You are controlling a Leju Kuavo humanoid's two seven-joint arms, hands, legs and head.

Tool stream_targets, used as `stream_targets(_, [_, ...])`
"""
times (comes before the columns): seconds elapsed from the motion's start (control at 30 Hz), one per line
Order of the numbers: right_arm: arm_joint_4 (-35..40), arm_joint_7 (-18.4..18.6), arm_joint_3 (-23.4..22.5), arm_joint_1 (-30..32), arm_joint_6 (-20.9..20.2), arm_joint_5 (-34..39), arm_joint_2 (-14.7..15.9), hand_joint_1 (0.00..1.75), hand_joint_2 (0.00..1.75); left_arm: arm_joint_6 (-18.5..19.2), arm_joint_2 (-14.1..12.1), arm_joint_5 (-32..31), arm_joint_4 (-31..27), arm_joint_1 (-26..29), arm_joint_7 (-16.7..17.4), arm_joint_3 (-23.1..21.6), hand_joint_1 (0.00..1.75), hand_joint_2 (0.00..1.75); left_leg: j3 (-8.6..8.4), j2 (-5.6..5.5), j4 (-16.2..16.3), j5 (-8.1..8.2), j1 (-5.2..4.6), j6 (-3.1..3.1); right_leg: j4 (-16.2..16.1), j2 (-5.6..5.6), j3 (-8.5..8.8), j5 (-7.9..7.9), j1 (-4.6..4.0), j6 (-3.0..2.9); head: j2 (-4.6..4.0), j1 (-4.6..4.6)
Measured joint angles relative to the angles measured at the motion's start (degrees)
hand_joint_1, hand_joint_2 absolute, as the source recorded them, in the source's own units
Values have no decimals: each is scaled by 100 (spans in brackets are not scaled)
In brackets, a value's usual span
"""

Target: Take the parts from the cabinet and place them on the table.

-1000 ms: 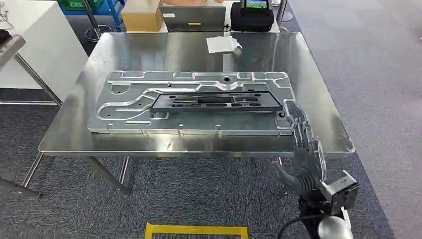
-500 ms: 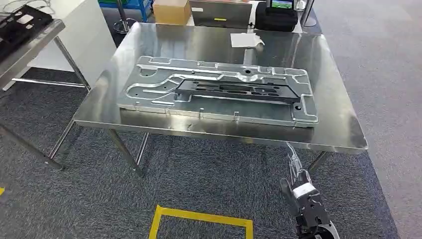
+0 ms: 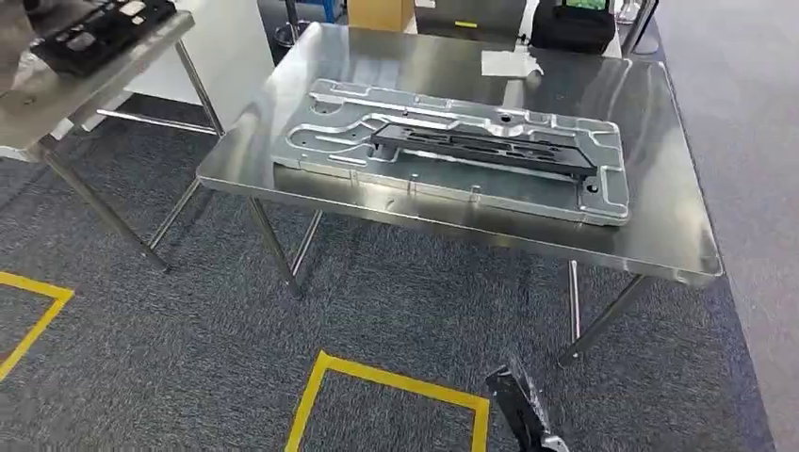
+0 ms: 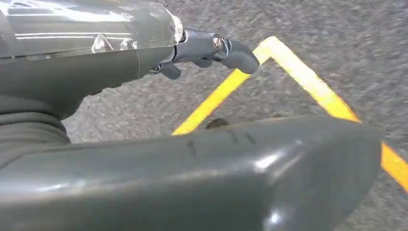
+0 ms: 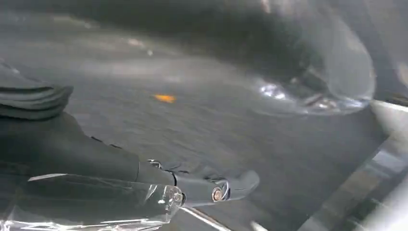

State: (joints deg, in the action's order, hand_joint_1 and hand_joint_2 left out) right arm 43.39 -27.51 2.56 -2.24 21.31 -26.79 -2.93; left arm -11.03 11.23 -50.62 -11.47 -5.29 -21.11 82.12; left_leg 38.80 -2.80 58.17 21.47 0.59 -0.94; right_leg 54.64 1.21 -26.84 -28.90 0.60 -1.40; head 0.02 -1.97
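Steel desk (image 3: 660, 235) ahead of you already carries the work: a black bracket (image 3: 485, 148) lies flat on a big grey metal panel (image 3: 603, 193), long axes of both running across your view, roughly parallel to the desk's near edge.

Right robot hand (image 3: 520, 411) hangs low by the floor, below the desk's near edge, so the bracket sits up and forward of it, a bit to its left. In the right wrist view the right robot hand (image 5: 202, 185) holds nothing; fingers look loosely straight, but the blur means you can't tell the exact spread.

Left robot hand (image 4: 211, 50) hangs over grey carpet (image 3: 396, 311) and yellow floor tape (image 4: 288, 72), nothing in it, fingers slightly curled, apart.

More black parts (image 3: 99, 26) sit on a second desk (image 3: 38, 94), far up and to the left of both hands. The left robot hand is the nearer one to them, judging by side alone.

My read: this placement looks done and the next fetch lies leftward. Watch the desk leg (image 3: 278, 247) on the turn.
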Motion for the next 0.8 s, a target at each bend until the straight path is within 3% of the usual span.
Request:
stream_targets(0.03, [-402, 177, 24, -80, 13, -84, 0, 0, 0, -49, 11, -35, 0, 5, 26, 0, 0, 0, 116, 125, 360, 387, 8, -10, 3, -77, -68, 48, -11, -35, 0, -2])
stream_targets(0.1, [-1209, 736, 89, -145, -82, -234, 13, 0, 0, -144, 15, -83, 0, 3, 79, -2, 0, 0, 344, 209, 1272, 967, 14, -58, 13, -253, -198, 139, -33, -38, 0, -2])
stream_targets(0.13, [-1499, 942, 114, -141, -142, -265, 24, 0, 0, -160, 17, -99, 0, 6, 103, -2, 0, 0, 399, 226, 1617, 975, 17, -78, 33, -344, -261, 175, -41, -30, 0, -4])
stream_targets(0.17, [-1724, 1137, 127, -142, -243, -269, 35, 0, 0, -164, 18, -116, 0, 17, 120, -2, 0, 0, 369, 244, 1765, 815, 20, -87, 61, -419, -336, 206, -44, -22, 0, -2])
stream_targets(0.2, [-2010, 1425, 131, -148, -398, -261, 57, 0, 0, -171, 18, -140, 0, 32, 155, -2, 0, 0, 189, 259, 1652, 580, 21, -82, 93, -493, -415, 234, -50, -10, 0, -4])
stream_targets(0.23, [-2196, 1732, 131, -141, -547, -196, 74, 0, 0, -173, 20, -158, 0, 40, 168, -2, 0, 0, -131, 291, 1266, 433, 19, -55, 116, -547, -470, 252, -57, 9, 0, -4])
stream_targets(0.27, [-2360, 2021, 131, -123, -694, -85, 92, 0, 0, -173, 17, -177, 0, 43, 179, -4, 0, 0, -543, 388, 722, 422, 10, -17, 137, -591, -498, 266, -61, 23, 0, -4])
stream_targets(0.3, [-2496, 2299, 129, -93, -834, 27, 111, 0, 0, -171, 15, -203, 0, 39, 182, -11, 0, 0, -957, 580, 182, 579, -23, 38, 162, -639, -504, 276, -71, 40, 0, -4])
stream_targets(0.33, [-2607, 2458, 122, -33, -912, 96, 125, 0, 0, -158, 7, -219, 0, 32, 182, -15, 0, 0, -1161, 637, -175, 711, -68, 64, 189, -699, -526, 287, -94, 64, 0, -4])
stream_targets(0.4, [-2794, 2556, 107, 13, -983, 141, 153, 0, 0, -151, 7, -238, 0, 41, 182, -15, 0, 0, -1102, 580, -254, 763, -79, 139, 197, -793, -543, 332, -94, 133, 0, -2])
stream_targets(0.47, [-2901, 2708, 96, 8, -1060, 174, 172, 0, 0, -140, 9, -247, 2, 79, 190, -15, 0, 0, -1115, 511, -370, 665, -26, 233, 206, -848, -557, 339, -124, 197, 0, -2])
stream_targets(0.5, [-2962, 2881, 79, 11, -1129, 224, 203, 0, 0, -132, 11, -276, 0, 87, 192, -15, 0, 0, -1110, 487, -383, 624, -25, 259, 314, -554, -588, 215, -73, 243, 0, 2])
stream_targets(0.53, [-3024, 3095, 41, 20, -1209, 271, 203, 0, 0, -123, 11, -293, 0, 84, 195, -20, 0, 0, -1076, 448, -382, 590, -14, 301, 648, -300, -732, -55, -53, 261, 0, 0])
stream_targets(0.57, [-3065, 3280, -7, 41, -1274, 325, 205, 0, 0, -123, 11, -306, 0, 78, 195, -22, 0, 0, -1036, 399, -373, 559, -15, 313, 1091, -191, -921, -323, -31, 286, 0, 0])
stream_targets(0.6, [-3109, 3430, -61, 68, -1333, 395, 210, 0, 0, -112, 11, -350, 2, 79, 195, -30, 0, 0, -1000, 343, -362, 536, -19, 323, 1577, -155, -1112, -552, -22, 304, 0, 0])
stream_targets(0.63, [-3144, 3459, -105, 97, -1362, 450, 212, 0, 0, -112, 11, -367, 2, 86, 192, -44, 0, 0, -961, 271, -337, 522, -20, 318, 1930, -145, -1245, -662, -21, 316, 0, 2])
stream_targets(0.67, [-3168, 3431, -163, 129, -1366, 506, 212, 0, 0, -112, 11, -407, 0, 98, 186, -66, 0, 0, -933, 198, -311, 516, -18, 310, 1979, -145, -1243, -610, -15, 329, 0, 0])
stream_targets(0.7, [-3185, 3369, -203, 158, -1370, 539, 214, 0, 0, -112, 11, -431, 2, 112, 175, -81, 0, 0, -914, 125, -278, 515, -15, 303, 1759, -141, -1108, -447, 2, 332, 0, 0])
stream_targets(0.73, [-3201, 3268, -249, 178, -1370, 565, 218, 0, 0, -112, 13, -461, 2, 123, 151, -107, 0, 0, -903, 53, -248, 519, -11, 294, 1319, -122, -857, -205, 20, 330, 0, 0])
stream_targets(0.77, [-3207, 3159, -282, 180, -1366, 568, 221, 0, 0, -103, 15, -479, 2, 127, 120, -133, 0, 0, -892, -7, -208, 532, -5, 267, 755, -48, -561, 46, 43, 333, 0, 0])
stream_targets(0.8, [-3218, 3021, -310, 183, -1359, 576, 221, 0, 0, -86, 15, -512, 2, 125, 96, -155, 0, 0, -862, -48, -163, 545, -1, 238, 310, 182, -357, 107, 82, 335, 0, 2])
